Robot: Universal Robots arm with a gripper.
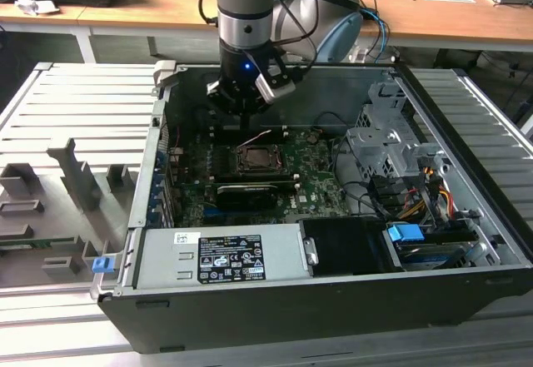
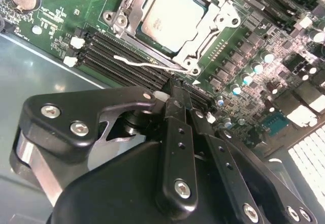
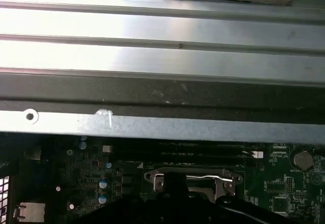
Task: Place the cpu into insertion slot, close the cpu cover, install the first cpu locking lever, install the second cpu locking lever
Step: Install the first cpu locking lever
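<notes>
The cpu (image 2: 172,17), a pale silver-grey square, is sitting in the insertion slot (image 2: 133,4) with the cpu cover (image 2: 216,27) framing it. In the second wrist view the hand (image 2: 175,99) is hanging at the socket's 6 o'clock, fingers (image 2: 177,132) clenched together on nothing. Black memory slots (image 2: 122,56) and a thin silver lever (image 2: 139,62) are lying between them, on the green board (image 1: 316,180).

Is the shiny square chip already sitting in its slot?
Yes, in the second wrist view the cpu lies in the insertion slot, framed by metal.
</notes>
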